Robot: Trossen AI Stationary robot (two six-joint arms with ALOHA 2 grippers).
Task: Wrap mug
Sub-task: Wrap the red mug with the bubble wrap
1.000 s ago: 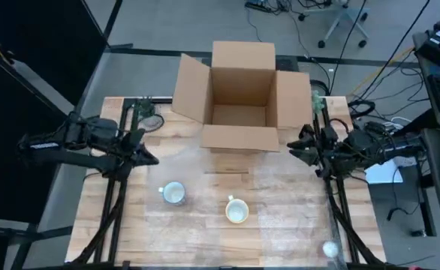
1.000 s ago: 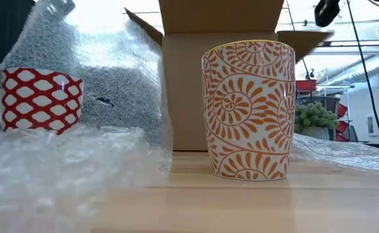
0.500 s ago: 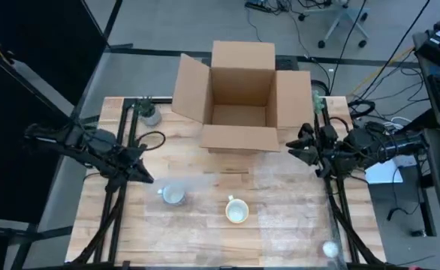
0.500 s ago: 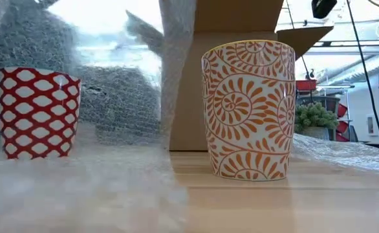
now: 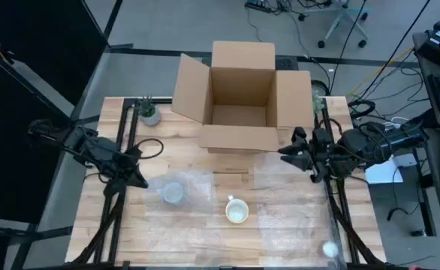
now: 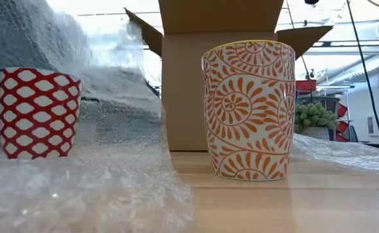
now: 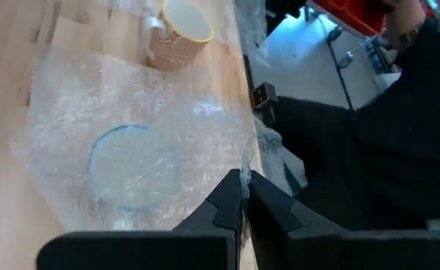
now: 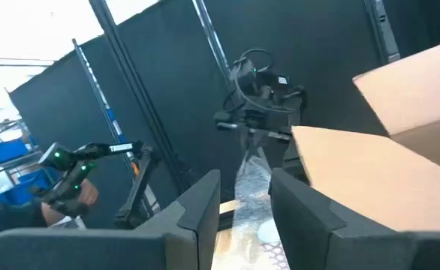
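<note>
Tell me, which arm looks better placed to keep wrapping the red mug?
The left. Its gripper is shut on the bubble wrap draped over the red mug; the right gripper hangs by the box.

Bench (image 5: 205, 240) is pale wood with visible grain, box (image 5: 239, 97) is matt brown cardboard. Bubble wrap (image 6: 79, 188) is clear, crinkly plastic; both mugs look glossy glazed ceramic.

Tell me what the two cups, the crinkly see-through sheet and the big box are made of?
The red cup and orange cup look like glazed ceramic: smooth, shiny, painted patterns. The sheet looks like plastic bubble wrap: clear, with tiny bumps. The box looks like brown cardboard: dull, with folded flaps.
</note>
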